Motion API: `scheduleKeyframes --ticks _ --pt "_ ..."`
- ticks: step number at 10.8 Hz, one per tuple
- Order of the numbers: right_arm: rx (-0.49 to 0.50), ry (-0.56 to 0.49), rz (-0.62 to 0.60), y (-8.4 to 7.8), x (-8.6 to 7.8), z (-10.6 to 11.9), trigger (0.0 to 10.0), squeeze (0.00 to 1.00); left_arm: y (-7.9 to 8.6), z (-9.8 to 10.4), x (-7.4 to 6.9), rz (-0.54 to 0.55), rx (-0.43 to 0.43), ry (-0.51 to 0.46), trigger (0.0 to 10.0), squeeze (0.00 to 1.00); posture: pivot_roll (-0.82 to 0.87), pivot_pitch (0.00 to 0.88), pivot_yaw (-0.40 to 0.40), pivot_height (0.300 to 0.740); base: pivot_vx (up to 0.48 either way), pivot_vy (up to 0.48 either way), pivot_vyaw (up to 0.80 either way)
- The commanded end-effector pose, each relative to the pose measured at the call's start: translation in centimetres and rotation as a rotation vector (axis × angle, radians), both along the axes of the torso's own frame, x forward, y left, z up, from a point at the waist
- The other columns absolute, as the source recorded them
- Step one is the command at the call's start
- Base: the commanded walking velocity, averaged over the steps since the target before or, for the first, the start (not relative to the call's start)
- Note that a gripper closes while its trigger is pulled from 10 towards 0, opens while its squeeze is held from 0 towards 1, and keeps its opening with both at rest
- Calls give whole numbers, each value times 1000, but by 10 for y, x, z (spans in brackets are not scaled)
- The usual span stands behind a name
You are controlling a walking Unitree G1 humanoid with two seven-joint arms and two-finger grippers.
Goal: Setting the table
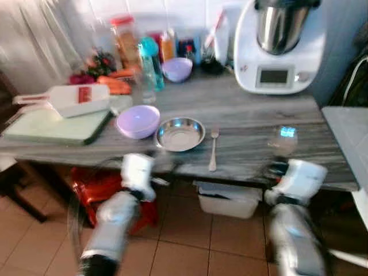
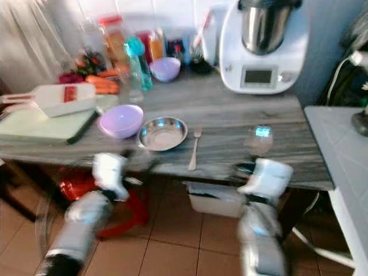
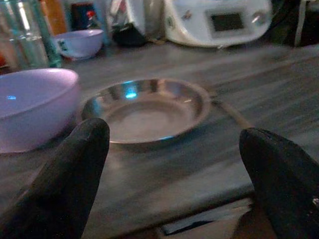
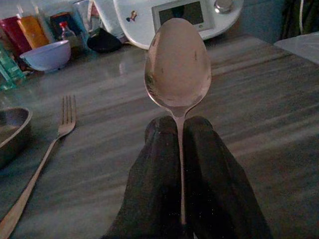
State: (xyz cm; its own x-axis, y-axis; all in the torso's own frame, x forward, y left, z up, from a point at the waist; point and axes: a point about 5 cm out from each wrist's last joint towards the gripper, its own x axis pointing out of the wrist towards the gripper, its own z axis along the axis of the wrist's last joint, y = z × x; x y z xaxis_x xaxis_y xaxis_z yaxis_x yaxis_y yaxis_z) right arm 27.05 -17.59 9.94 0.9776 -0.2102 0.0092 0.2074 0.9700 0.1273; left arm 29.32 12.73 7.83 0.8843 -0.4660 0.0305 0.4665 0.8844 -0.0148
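Note:
A steel plate lies near the front edge of the grey wooden table, with a fork just to its right and a purple bowl touching its left side. My left gripper is open at the table's edge, pointing at the plate, with nothing between its fingers. My right gripper is shut on the handle of a metal spoon, held over the table to the right of the fork. Both arms look blurred in the eye views.
A white kitchen machine stands at the back right. Bottles, jars, a second purple bowl and vegetables crowd the back. A green cutting board with a white tool on it lies left. A red stool and white box sit underneath.

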Motion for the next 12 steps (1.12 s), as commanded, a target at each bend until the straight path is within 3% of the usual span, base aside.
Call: scheduleKeyframes --ticks 1,4,6,9,11,12 --pt "-6 -14 -24 -8 0 4 10000 0 -4 2 0 -18 4 -9 10000 0 40 0 105 740 285 0 0" --pt "-5 -10 -15 -6 0 3 10000 0 -3 4 -3 -31 -22 -23 10000 0 39 0 100 740 189 0 0" --pt "-2 -10 -6 -3 2 4 10000 0 -5 6 -11 -115 19 -48 10000 0 37 0 98 740 0 0 0" --pt "93 23 27 10 6 1 10000 0 17 5 -26 -202 89 -48 10000 0 37 0 86 740 0 0 0" --pt "177 89 85 27 21 -1 10000 0 15 2 -35 -275 88 -35 10000 0 40 0 75 740 0 0 0" --pt "172 102 96 30 25 0 10000 0 12 2 -37 -299 88 -34 10000 0 45 0 70 740 0 0 0"
